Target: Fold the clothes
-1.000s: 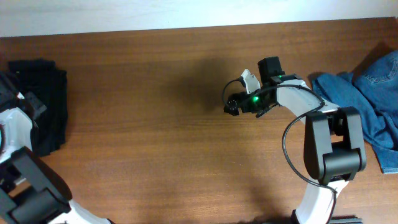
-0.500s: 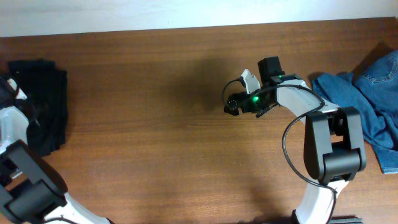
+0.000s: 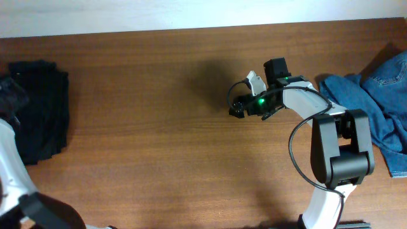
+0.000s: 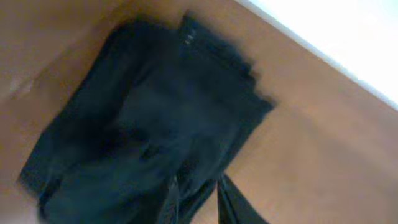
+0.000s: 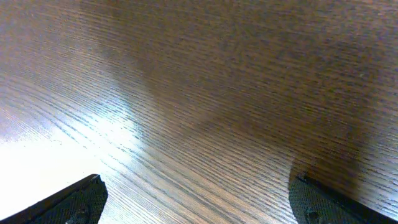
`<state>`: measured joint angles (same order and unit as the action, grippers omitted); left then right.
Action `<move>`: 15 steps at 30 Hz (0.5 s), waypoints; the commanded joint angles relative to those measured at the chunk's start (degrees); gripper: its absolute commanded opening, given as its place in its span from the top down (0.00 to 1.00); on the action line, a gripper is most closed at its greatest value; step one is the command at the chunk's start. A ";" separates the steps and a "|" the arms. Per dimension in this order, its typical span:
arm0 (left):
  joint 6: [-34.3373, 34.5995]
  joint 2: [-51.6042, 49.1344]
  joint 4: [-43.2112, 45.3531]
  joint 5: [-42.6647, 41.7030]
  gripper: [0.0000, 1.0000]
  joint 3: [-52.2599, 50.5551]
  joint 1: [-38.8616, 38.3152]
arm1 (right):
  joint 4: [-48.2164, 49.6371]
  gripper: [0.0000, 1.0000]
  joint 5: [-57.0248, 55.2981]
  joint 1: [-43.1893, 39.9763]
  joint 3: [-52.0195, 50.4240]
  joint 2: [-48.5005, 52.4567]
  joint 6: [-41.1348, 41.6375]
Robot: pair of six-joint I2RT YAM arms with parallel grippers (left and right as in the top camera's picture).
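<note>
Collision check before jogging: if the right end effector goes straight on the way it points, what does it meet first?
Likely the bare table; the wrist view shows nothing else ahead of the right end effector. Depth is unclear.

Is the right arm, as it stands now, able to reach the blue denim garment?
Probably yes: the blue denim garment lies just beside the arm's base with nothing between, though the open right pincer points away.

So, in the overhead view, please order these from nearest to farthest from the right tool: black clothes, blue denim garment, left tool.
From the right tool:
1. Blue denim garment, at the table's right edge.
2. Black clothes, far left.
3. Left tool, at the very left edge.
</note>
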<state>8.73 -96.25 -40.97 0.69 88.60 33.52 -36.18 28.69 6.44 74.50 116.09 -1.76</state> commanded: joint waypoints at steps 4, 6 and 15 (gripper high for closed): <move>4.81 -8.04 -2.56 9.92 0.78 -4.31 0.55 | -2.38 0.01 -3.74 1.38 -4.66 6.54 1.40; 6.80 -10.62 -2.60 9.92 0.75 -5.66 0.85 | -2.38 0.01 -3.74 1.38 -4.66 6.54 1.40; 11.21 -20.83 -5.29 6.05 0.01 -6.69 2.67 | -2.38 0.01 -3.74 1.38 -4.66 6.54 1.40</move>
<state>18.09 -115.39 -45.50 8.69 82.52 35.40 -36.18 28.69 6.44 74.50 116.09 -1.69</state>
